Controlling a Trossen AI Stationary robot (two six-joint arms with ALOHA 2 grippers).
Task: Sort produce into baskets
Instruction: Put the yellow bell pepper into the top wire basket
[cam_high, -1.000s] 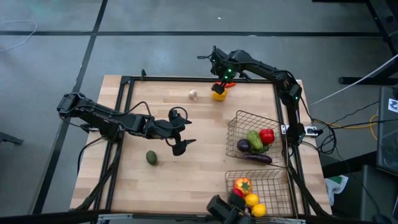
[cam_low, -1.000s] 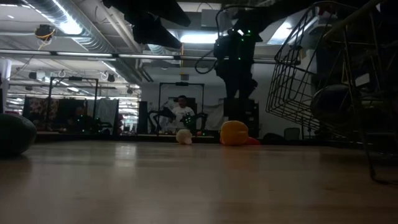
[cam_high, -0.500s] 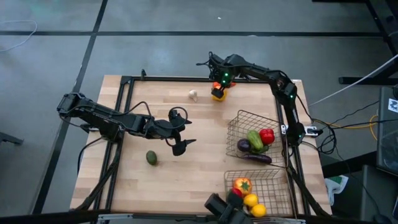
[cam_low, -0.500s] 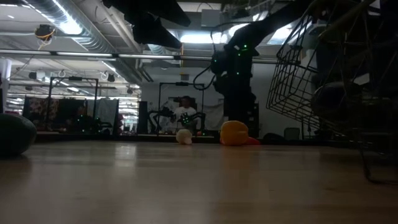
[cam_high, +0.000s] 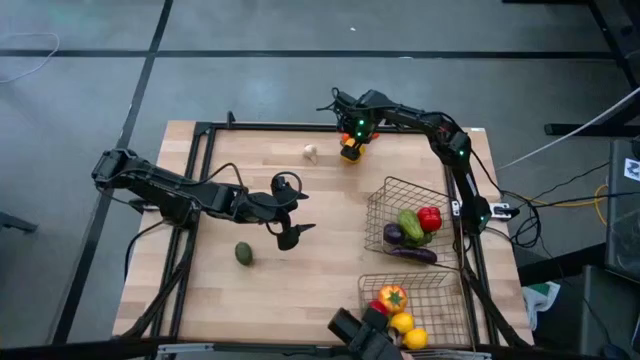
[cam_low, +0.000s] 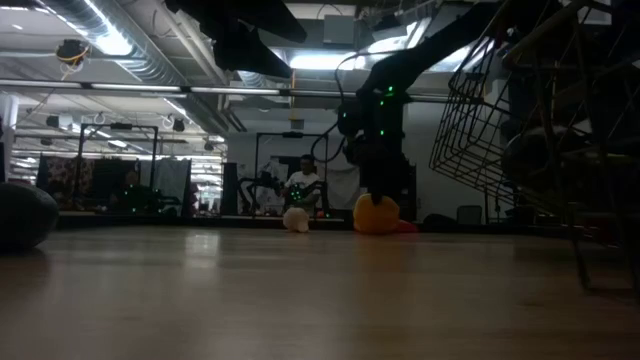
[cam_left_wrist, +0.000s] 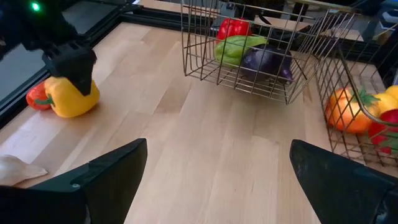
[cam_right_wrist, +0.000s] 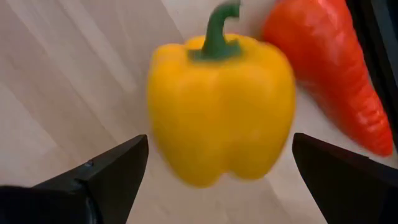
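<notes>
A yellow bell pepper (cam_right_wrist: 221, 99) lies on the table near its far edge, with a long orange-red piece (cam_right_wrist: 329, 68) beside it. My right gripper (cam_right_wrist: 221, 140) is open and low over the pepper, one finger on each side of it, with a gap showing at both; it points down in the high view (cam_high: 350, 142). My left gripper (cam_left_wrist: 217, 146) is open and empty over the table's middle (cam_high: 290, 232). White garlic (cam_high: 311, 152) lies left of the pepper. A green avocado (cam_high: 243, 253) lies near my left gripper.
Two wire baskets stand at the table's right. The far basket (cam_high: 384, 183) holds a green piece, a red pepper and purple eggplant. The near basket (cam_high: 366, 279) holds a tomato, lemons and red pieces. A dark object (cam_high: 350, 330) sits at the near edge. A person shows far behind the table (cam_low: 304, 182).
My right gripper has come down toward the yellow pepper, ending with its fingers around it. The pepper and the other produce have stayed in place.
</notes>
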